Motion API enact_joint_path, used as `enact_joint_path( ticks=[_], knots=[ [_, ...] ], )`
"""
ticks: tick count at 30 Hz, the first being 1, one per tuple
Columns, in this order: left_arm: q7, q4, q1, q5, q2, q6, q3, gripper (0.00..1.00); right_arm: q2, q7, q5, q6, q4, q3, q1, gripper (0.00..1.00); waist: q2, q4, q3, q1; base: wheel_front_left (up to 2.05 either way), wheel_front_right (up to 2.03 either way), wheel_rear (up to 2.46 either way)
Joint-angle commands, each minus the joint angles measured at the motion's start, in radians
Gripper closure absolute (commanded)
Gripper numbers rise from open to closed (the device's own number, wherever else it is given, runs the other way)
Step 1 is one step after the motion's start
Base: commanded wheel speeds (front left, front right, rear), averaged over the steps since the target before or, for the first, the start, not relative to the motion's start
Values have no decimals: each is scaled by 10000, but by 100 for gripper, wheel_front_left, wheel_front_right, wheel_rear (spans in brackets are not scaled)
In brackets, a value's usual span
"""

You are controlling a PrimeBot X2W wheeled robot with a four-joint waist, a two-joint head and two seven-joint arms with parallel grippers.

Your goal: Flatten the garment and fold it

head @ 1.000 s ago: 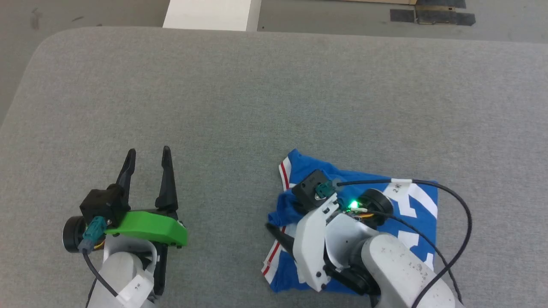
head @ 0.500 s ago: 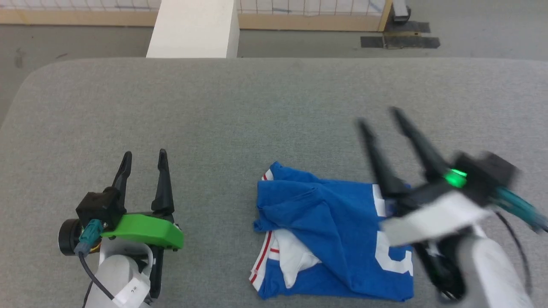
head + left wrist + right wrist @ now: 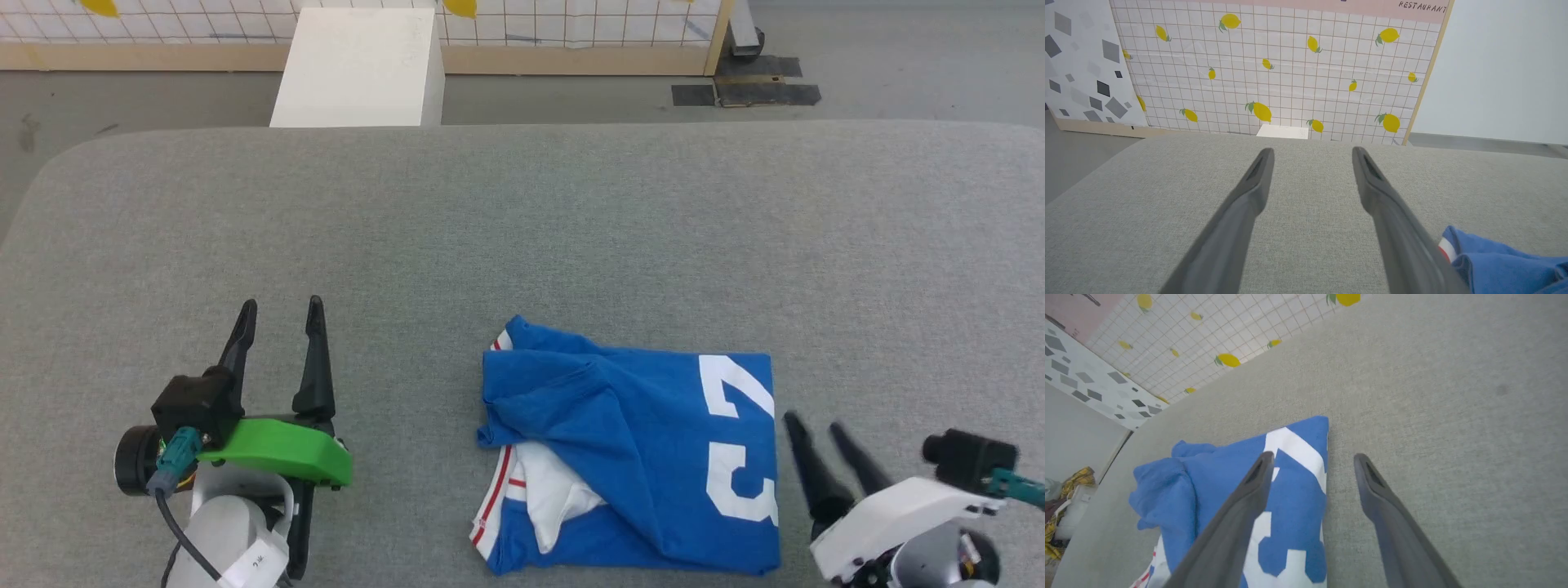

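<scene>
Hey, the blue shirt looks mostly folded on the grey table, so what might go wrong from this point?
1. The garment is bunched on its left side and a white sleeve pokes out from under the blue layer. The fold may end up lumpy or spring open.
2. The right end effector is open, close beside the garment's right edge. A careless sweep could snag that edge.
3. The left end effector is open and apart from the cloth. A one-sided pull might drag the whole garment.

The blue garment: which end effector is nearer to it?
Right. The right end effector hovers just beside the garment's right edge; the left end effector sits farther off to its left.
</scene>
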Motion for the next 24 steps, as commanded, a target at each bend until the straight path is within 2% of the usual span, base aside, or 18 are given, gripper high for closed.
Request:
enact_joint_path(
  ticks=[1,13,14,16,17,19,24],
  knots=[
    [-49,13,79,39,-9,-55,-4,0,8,284,192,-13,197,46,13,0,0,29,16,-1,0,0,0],
    [-49,31,83,27,-79,-56,-9,0,8,2274,1381,-13,2288,618,-1070,0,0,286,129,-1,0,0,0],
    [-49,26,93,26,-86,-49,-3,0,8,2426,1268,-13,2400,691,-1159,20,0,298,143,-1,0,0,0],
    [-49,31,96,15,-89,-48,26,0,8,2573,952,-13,2454,743,-1304,78,0,304,162,-1,0,0,0],
    [-49,37,93,8,-86,-51,49,0,8,2631,758,-13,2420,760,-1358,100,0,296,165,-1,0,0,0],
    [-49,27,105,4,-87,-33,102,0,8,2723,282,-13,2209,738,-1477,100,0,243,182,-1,0,0,0],
    [-49,-109,163,-6,-66,40,273,0,9,3315,-2298,-13,814,879,-2040,100,0,-170,303,-1,0,0,0]
  ],
)
